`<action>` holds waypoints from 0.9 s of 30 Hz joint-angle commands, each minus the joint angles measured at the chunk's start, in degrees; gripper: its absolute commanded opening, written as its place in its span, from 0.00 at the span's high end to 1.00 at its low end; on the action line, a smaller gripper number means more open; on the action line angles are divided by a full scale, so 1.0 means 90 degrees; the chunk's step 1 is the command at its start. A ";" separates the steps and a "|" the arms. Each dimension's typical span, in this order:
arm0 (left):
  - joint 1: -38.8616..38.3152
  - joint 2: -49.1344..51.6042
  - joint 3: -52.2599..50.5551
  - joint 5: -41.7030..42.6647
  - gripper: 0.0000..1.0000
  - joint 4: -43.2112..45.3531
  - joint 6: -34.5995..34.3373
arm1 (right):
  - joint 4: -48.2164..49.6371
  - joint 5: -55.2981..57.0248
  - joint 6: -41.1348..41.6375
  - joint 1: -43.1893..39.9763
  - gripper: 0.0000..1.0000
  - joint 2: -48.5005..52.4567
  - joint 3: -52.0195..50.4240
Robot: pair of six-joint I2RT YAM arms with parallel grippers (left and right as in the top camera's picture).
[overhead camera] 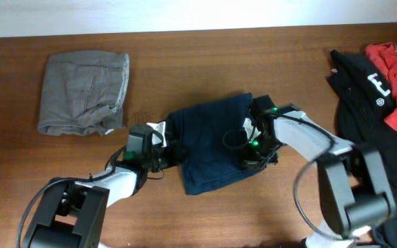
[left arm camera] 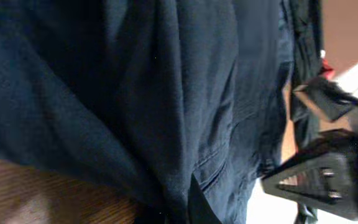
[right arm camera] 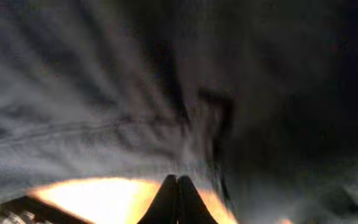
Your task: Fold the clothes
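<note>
A navy blue garment (overhead camera: 216,148) lies partly folded in the middle of the table. My left gripper (overhead camera: 163,148) is at its left edge. In the left wrist view the navy cloth (left arm camera: 142,93) fills the frame and bunches into the left jaws (left arm camera: 188,208), which are shut on it. My right gripper (overhead camera: 255,150) is at the garment's right edge. In the right wrist view its fingers (right arm camera: 178,198) are pressed together at the edge of the blurred dark cloth (right arm camera: 135,93).
A folded grey garment (overhead camera: 85,93) lies at the back left. A pile of black (overhead camera: 364,89) and red (overhead camera: 395,69) clothes lies at the right edge. The brown wooden table (overhead camera: 253,62) shows around them.
</note>
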 commanded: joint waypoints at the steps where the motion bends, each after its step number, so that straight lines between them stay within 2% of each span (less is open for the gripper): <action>1: 0.0430 -0.0005 0.0199 0.0780 0.99 -0.0019 0.0539 | -0.0182 0.0155 -0.0126 -0.0024 0.96 -0.1127 0.0141; 2: 0.0488 -0.0005 0.0199 0.0765 0.97 -0.0134 0.0539 | -0.0199 0.0180 -0.0121 -0.0024 0.96 -0.1350 0.0153; 3: 0.0537 -0.0005 0.0199 0.0704 0.88 -0.0391 0.0627 | -0.0194 0.0180 -0.0121 -0.0024 0.96 -0.1668 0.0153; 4: 0.0539 -0.0002 0.0199 0.0624 0.86 -0.0612 0.0748 | -0.0182 0.0180 -0.0124 -0.0024 0.96 -0.1797 0.0153; 6: 0.0532 -0.0002 0.0199 0.0308 0.65 -0.1112 0.0845 | -0.0061 0.0175 -0.0126 -0.0022 0.96 -0.1987 0.0153; 7: 0.0532 -0.0002 0.0199 0.0177 0.59 -0.1309 0.0850 | 0.0024 0.0214 -0.0168 -0.0010 0.96 -0.1982 0.0134; 8: 0.0532 -0.0002 0.0199 0.0049 0.49 -0.1474 0.0850 | 0.0216 0.0369 -0.0250 0.0017 0.96 -0.1899 0.0024; 9: 0.0532 -0.0002 0.0199 -0.0085 0.26 -0.1736 0.0850 | 0.0415 0.0442 -0.0248 0.0039 0.96 -0.1753 -0.0104; 11: 0.0534 -0.0002 0.0199 -0.0102 0.01 -0.2035 0.0850 | 0.0670 0.0440 -0.0245 0.0036 0.96 -0.1515 -0.0243; 18: 0.0500 0.0002 0.0199 -0.0321 0.01 -0.2208 0.0845 | 0.1583 0.0287 0.0090 0.0024 0.96 -0.0359 -0.0304; 24: 0.0075 0.0046 0.0199 -0.0658 0.01 -0.2154 0.0782 | 0.1870 0.0345 0.0240 0.0019 0.96 0.0328 -0.0304; 27: -0.0168 0.0085 0.0199 -0.0699 0.01 -0.1843 0.0505 | 0.1909 0.0369 0.0238 0.0019 0.96 0.0561 -0.0304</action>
